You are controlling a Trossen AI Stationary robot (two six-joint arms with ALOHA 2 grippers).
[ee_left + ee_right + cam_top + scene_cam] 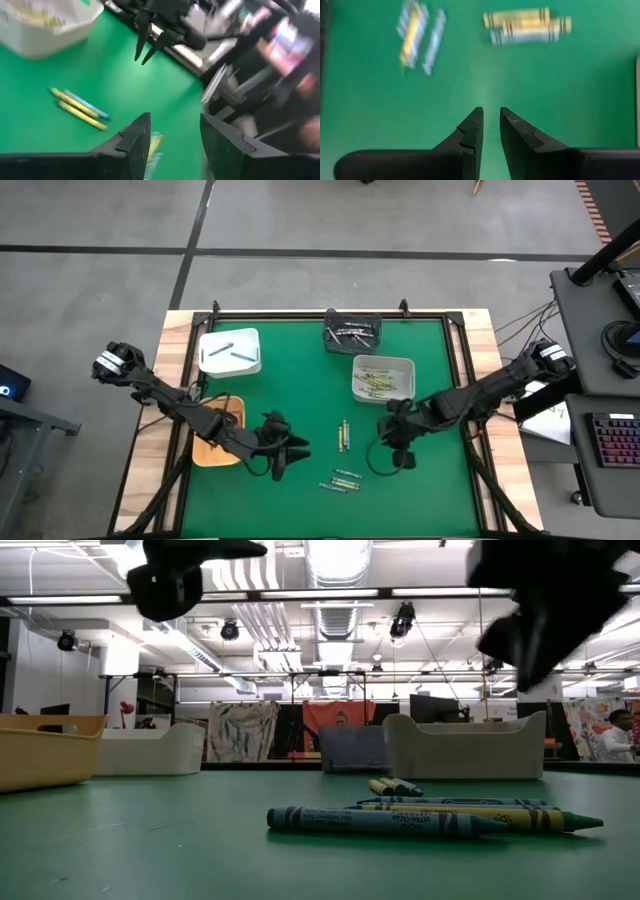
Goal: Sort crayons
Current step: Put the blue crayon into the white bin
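Loose crayons lie flat on the green mat in two small groups, one mostly yellow [343,437] and one blue-green and yellow [340,480], nearest the low view [400,820]. My left gripper [300,450] hovers open just left of them; a blurred crayon [155,145] lies past its fingers [172,130]. My right gripper [398,458] hangs above the mat to their right, pointing down. Its fingers [491,114] stand a narrow gap apart with only bare mat between them. Both groups [417,35] [525,25] lie ahead of it.
Four trays stand on the mat. A white one [230,352] at the far left holds blue crayons, and a dark one [352,332] at the far middle holds grey ones. A white one [383,377] holds yellow ones. A tan one [218,430] is under my left arm.
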